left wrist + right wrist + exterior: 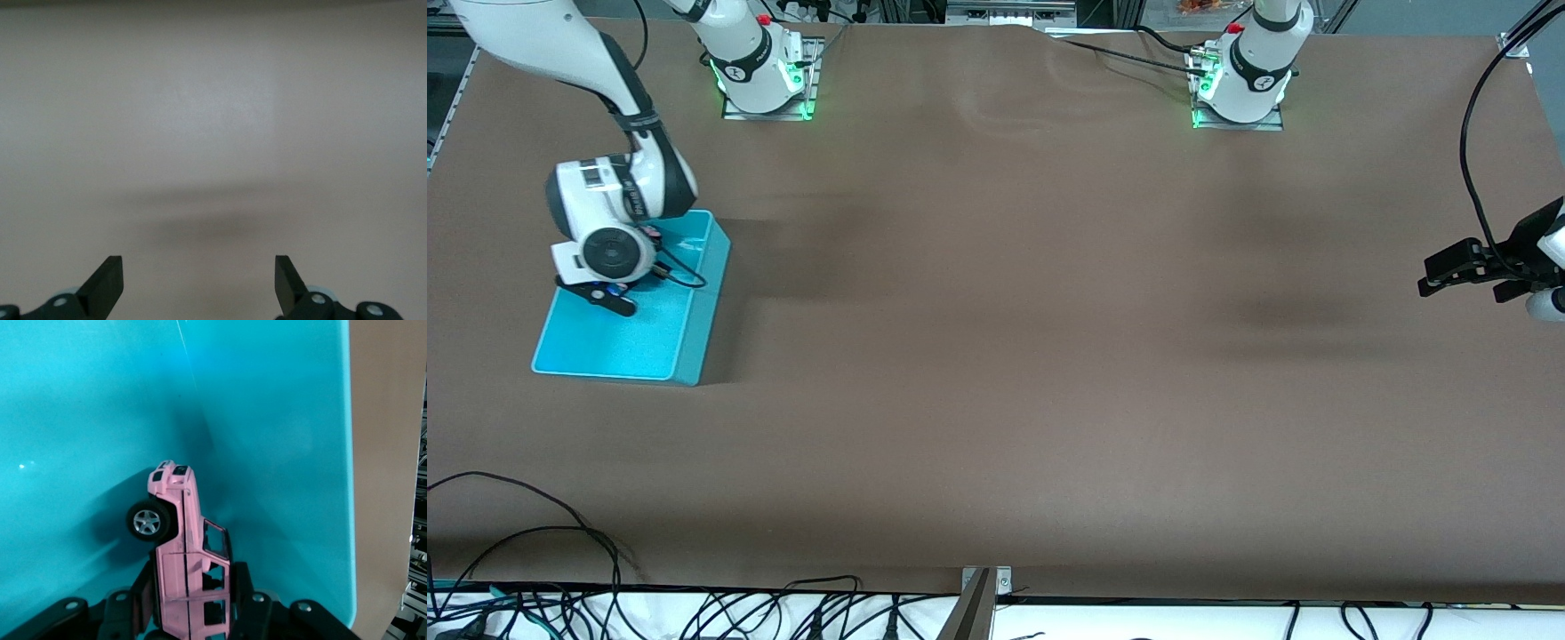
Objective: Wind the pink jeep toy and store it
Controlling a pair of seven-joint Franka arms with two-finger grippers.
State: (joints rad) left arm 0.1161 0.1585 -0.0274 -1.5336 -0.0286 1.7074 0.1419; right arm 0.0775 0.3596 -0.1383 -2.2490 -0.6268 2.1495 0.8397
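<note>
The right gripper point(190, 613) hangs low over the open turquoise plastic bin point(694, 311) at the right arm's end of the table, its two black fingers point(141, 597) clamped on the flanks of the small boxy pink jeep toy point(183, 553). In the right wrist view the toy sticks out past the fingertips, nose pointing down into the bin, with one black wheel with a silver hub point(147, 521) just clear of the fingertips and a side door point(215, 543) standing slightly ajar. Its nose looks very near the bin's floor, close to where the floor meets a wall, though contact is hard to judge from this angle. In the front view the wrist covers the toy almost entirely; only a speck of pink point(649, 233) shows beside the wrist.

The left gripper point(1449, 269) waits well apart from the bin, in the air over the bare brown table cover point(1005, 356) at the left arm's end. Its dark fingers point(107, 280) stand spread wide with nothing between them, and the left wrist view shows only plain cloth beneath.
</note>
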